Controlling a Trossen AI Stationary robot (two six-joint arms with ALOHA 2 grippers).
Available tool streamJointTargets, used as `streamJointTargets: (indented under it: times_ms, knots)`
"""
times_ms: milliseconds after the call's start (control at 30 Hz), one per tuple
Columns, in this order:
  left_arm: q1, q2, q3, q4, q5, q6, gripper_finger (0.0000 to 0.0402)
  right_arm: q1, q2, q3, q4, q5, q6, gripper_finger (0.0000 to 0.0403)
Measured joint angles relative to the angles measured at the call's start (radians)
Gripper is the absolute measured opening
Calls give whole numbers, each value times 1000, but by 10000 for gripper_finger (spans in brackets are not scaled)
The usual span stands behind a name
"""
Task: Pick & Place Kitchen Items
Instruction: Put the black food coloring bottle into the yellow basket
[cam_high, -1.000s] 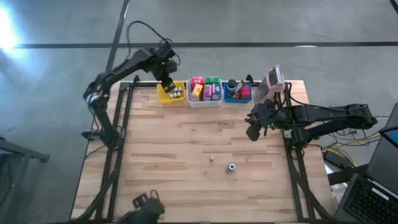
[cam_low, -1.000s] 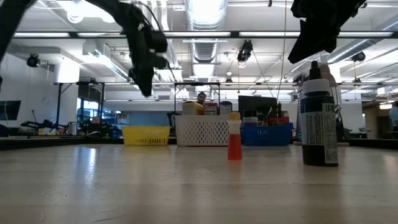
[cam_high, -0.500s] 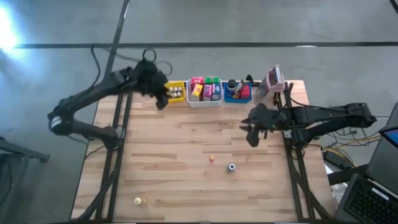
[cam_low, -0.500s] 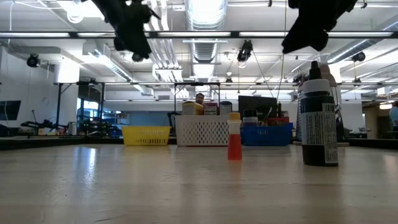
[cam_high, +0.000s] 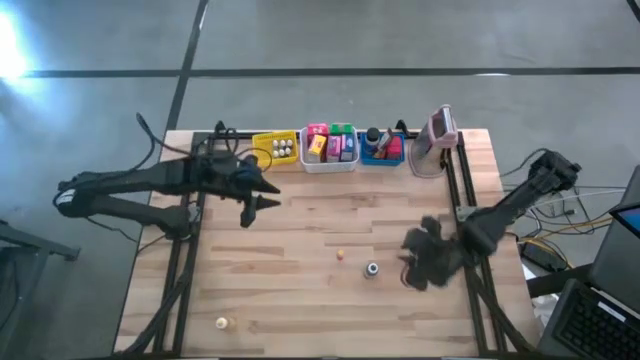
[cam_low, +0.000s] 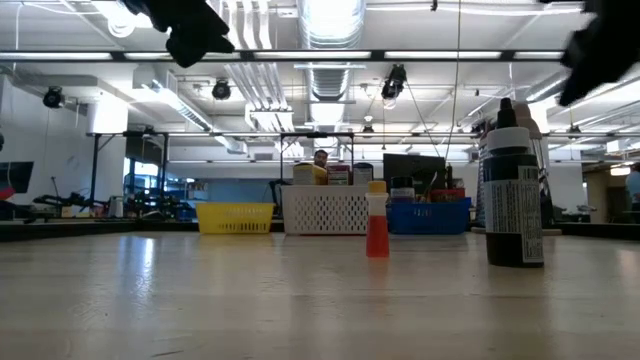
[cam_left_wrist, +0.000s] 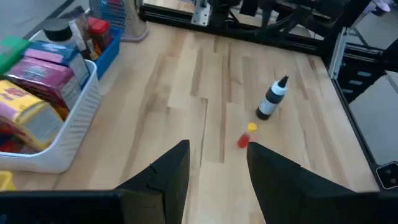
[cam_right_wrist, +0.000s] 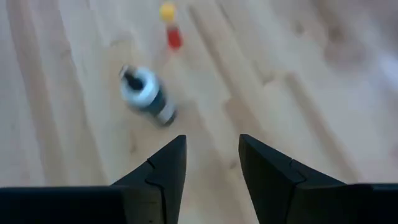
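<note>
- Above the wooden worktop (cam_high: 300, 260), left gripper (cam_high: 252, 205) has left the yellow bin (cam_high: 275, 149), fingers apart, empty.
- Right gripper (cam_high: 412, 268) moved beside the dark bottle (cam_high: 372, 268), fingers apart.

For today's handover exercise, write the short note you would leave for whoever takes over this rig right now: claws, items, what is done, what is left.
Left claw: open, empty, above the table in front of the yellow bin.
Right claw: open, empty, just right of the dark bottle.
Done: packets sit in the white bin; small things in the yellow bin and blue bin.
Left: dark bottle and red bottle upright mid-table; a small yellowish piece near the front left corner.
</note>
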Motion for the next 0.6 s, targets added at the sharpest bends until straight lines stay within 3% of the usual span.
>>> streamJointTargets:
  times_ms: [133,267,600]
  knots:
    - [-6,8,-25,38,-3,-22,165,159,80,0,-27,79,246,154]
    - [-6,25,-31,73,-3,-41,165,245,176,0,-28,97,436,170]
    - [-6,29,-42,119,-3,-77,165,310,460,0,27,135,576,229]
